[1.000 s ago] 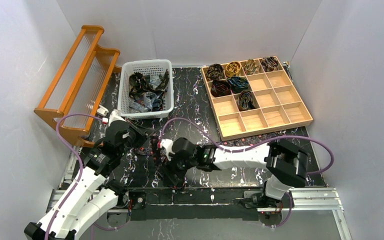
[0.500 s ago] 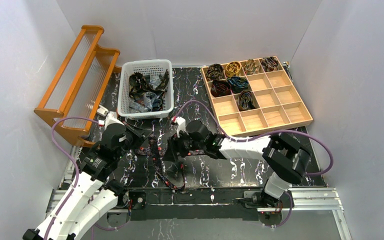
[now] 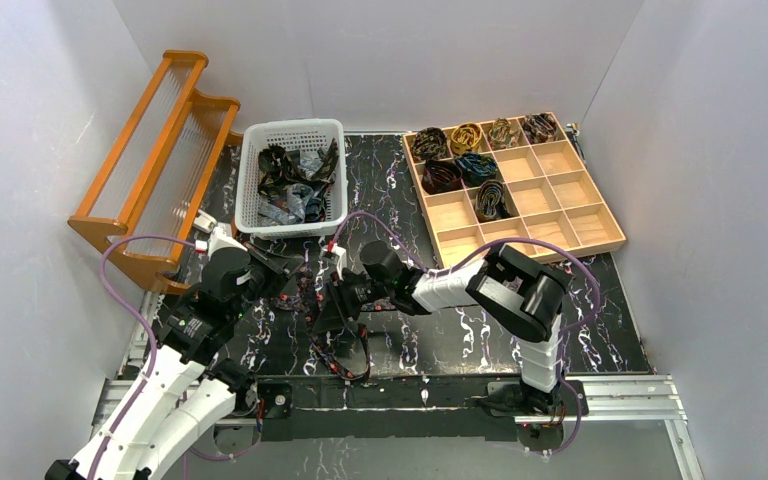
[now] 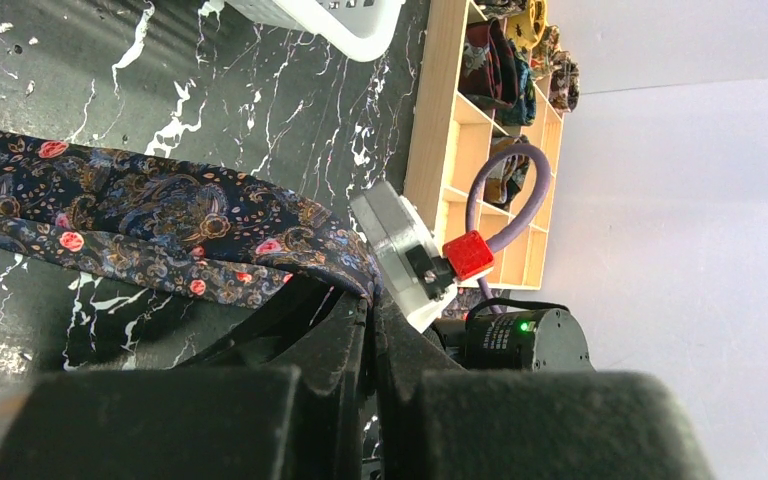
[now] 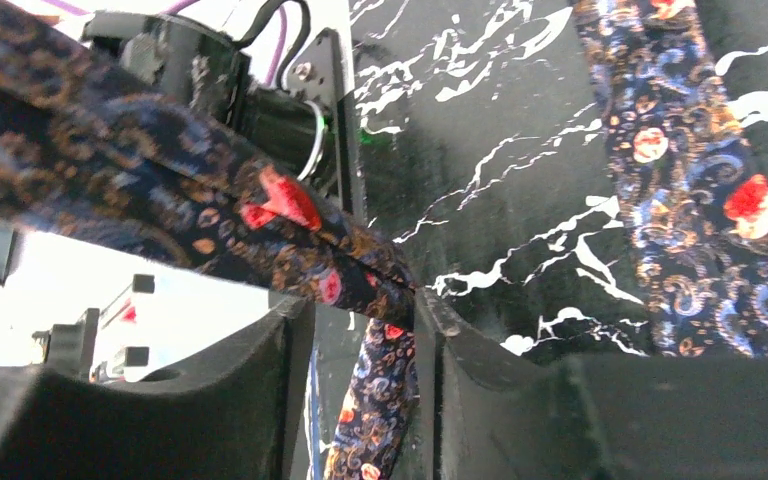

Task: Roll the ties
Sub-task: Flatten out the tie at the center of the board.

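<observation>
**A:** Where is the tie that is being worked?

**B:** The dotted tie (image 3: 332, 352) is in the lower middle of the overhead frame, on the black marbled bench (image 3: 460, 340). One loop of it sags toward the bench's bottom edge. The rest climbs up and to the left, to where the two tools meet.

**A:** And the tools themselves?

**B:** The left tool (image 4: 370, 300) has its fingers pressed together on the tie (the paisley cloth runs straight into the seam between them). The right tool (image 5: 365, 320) sits just to the right of it in the overhead frame. Its fingers stand apart with the tie threaded between them, and a sliver of gap shows beside the fabric, so it isn't clamped.

**A:** What lies farther up the frame?

**B:** Above the left tool, upper left of centre, is a white basket (image 3: 250, 180) heaped with loose ties (image 3: 290, 180). To its right, in the upper right, is a wooden tray (image 3: 560, 215) divided into square compartments. Seven coiled ties (image 3: 465, 138) sit in it, one to a compartment: four along the top row, two in the next and one below those. At the far left stands an orange wooden rack (image 3: 150, 170).
</observation>
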Controlling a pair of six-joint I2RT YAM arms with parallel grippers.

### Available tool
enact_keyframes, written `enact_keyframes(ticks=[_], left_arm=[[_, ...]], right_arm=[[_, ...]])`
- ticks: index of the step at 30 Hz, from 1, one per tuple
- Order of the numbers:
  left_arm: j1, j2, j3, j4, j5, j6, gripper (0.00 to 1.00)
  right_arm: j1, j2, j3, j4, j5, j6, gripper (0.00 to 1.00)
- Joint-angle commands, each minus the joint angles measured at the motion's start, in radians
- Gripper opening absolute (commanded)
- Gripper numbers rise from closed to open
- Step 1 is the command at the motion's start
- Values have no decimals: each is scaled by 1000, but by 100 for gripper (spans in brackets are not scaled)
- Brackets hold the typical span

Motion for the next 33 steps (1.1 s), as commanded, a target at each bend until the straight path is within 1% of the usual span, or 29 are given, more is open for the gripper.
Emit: enact_keyframes(ticks=[1,3,6,10,11,13,14,17,19,20,24,25,27,29,33], left_arm=[[6,-2,12,34,-19,2,0],[6,1,2,58,-4,-8,0],[6,-15,-1,70,-2,-18,0],[6,-28,19,57,-13,-12,0],[6,-28,24,52,-13,-10,0],[6,-28,33,42,-19,-4,0],[6,-30,37,35,-25,-1,0],[6,-38,58,12,-63,22,0],[6,-38,78,-13,-87,39,0],[6,-36,88,-30,-98,46,0],[6,-47,101,-60,-127,59,0],[6,-51,99,-61,-130,58,0],[6,-59,93,-62,-131,55,0],[6,-63,90,-71,-132,51,0],[6,-77,70,-80,-133,42,0]], right_arm=[[-9,-9,-34,169,-126,67,52],[-10,5,-31,170,-122,75,53],[-11,48,3,167,-122,78,60],[-17,104,32,181,-119,88,60],[-17,109,33,194,-124,89,58],[-18,116,44,185,-145,86,47],[-20,116,45,175,-158,89,45],[-22,109,6,212,-202,120,41],[-27,89,-18,210,-225,126,41],[-30,75,-31,206,-230,124,38],[-44,15,-46,191,-260,123,14],[-49,-6,-43,171,-251,113,10],[-65,-55,-38,113,-217,93,6],[-90,-122,-30,-12,-152,41,2],[-122,-286,-4,-321,36,-151,1]])
